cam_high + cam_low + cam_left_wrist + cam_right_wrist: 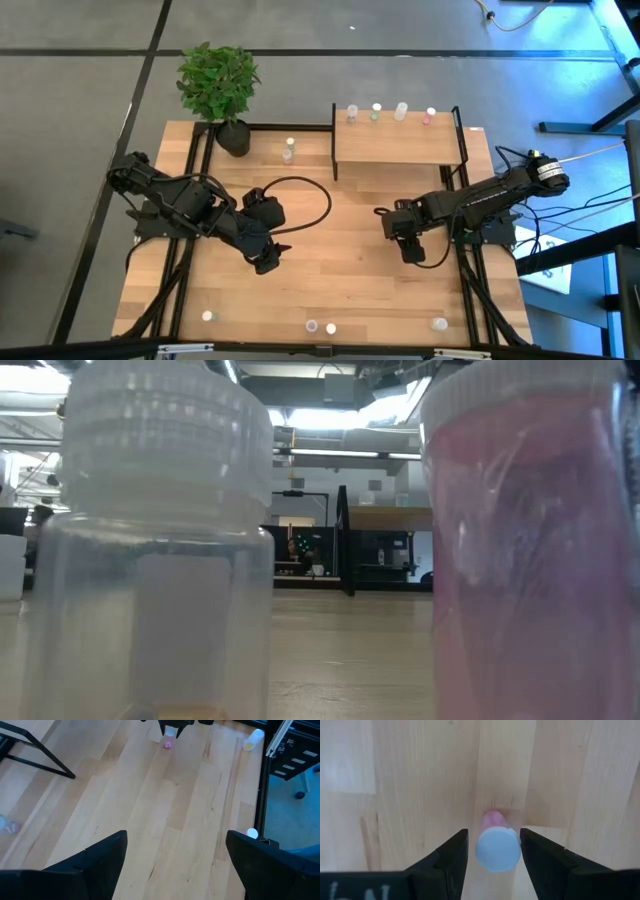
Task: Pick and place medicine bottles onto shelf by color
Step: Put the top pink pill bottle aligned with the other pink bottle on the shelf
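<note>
A small pink bottle [495, 847] stands between the right gripper [411, 250] fingers, jaws partly open around it, on the bare table [330, 280] in front of the shelf [395, 147]. The left gripper [266, 260] is parked mid-table with jaws spread wide and nothing held. Four bottles are lined up along the shelf's back edge, two are stood beside the plant [218, 85], and a few more are scattered along the table's near edge.
</note>
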Motion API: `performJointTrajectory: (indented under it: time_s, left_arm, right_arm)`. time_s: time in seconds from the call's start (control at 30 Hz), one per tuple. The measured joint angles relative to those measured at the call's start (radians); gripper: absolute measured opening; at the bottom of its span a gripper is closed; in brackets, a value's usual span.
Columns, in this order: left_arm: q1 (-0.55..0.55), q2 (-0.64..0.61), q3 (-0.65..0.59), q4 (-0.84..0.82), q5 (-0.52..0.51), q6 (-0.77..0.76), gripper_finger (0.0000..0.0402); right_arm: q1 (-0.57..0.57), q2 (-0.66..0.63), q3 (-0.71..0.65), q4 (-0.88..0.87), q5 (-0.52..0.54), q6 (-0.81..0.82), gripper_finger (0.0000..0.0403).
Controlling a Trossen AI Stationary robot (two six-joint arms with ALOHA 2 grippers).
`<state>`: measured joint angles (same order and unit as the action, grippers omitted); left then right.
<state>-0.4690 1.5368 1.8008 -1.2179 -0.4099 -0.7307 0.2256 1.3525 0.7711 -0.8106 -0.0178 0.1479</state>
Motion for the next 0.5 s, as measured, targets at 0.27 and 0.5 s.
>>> performJointTrajectory:
  time_s: [0.27, 0.5]
  left_arm:
    - [0.0, 0.0, 0.0, 0.0, 0.0, 0.0, 0.0334]
    - [0.0, 0.0, 0.0, 0.0, 0.0, 0.0, 0.0334]
  right_arm:
    - [0.0, 0.001, -0.036, 0.019, 0.001, 0.021, 0.0175]
    - [0.0, 0.001, -0.037, 0.043, 0.0, 0.031, 0.0143]
